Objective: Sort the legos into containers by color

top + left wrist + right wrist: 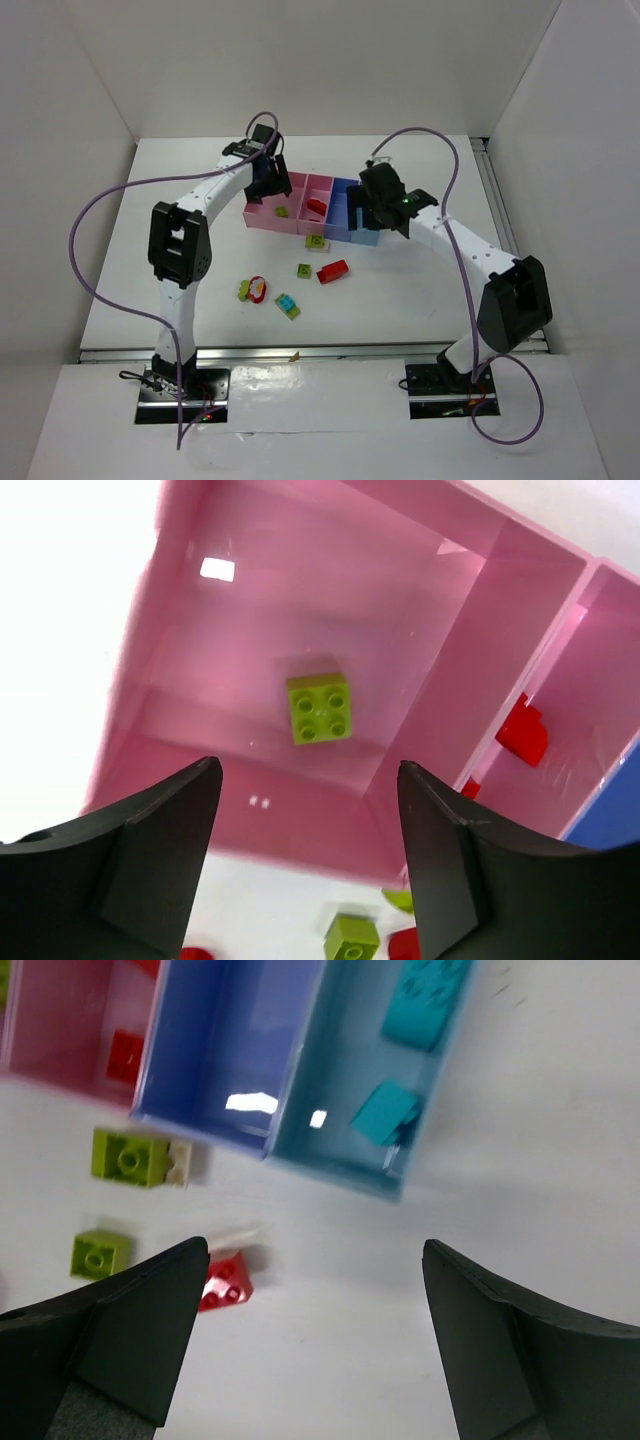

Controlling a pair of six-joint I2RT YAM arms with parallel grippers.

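Observation:
The containers (262, 219) form a row of four bins at mid-table. A lime green lego (319, 708) lies in the left pink bin (250, 590), and two red legos lie in the second pink bin. My left gripper (310, 768) hangs open over the left pink bin, with nothing between its fingers. Two teal legos (385, 1115) lie in the light blue bin (335, 1155); the blue bin (230, 1050) beside it looks empty. My right gripper (315, 1248) is open above the table just in front of the light blue bin.
Loose legos lie on the table in front of the bins: two green ones (316, 240) (303, 270), a red one (333, 271), a green and red cluster (252, 290), and a teal and green pair (288, 306). White walls enclose the table.

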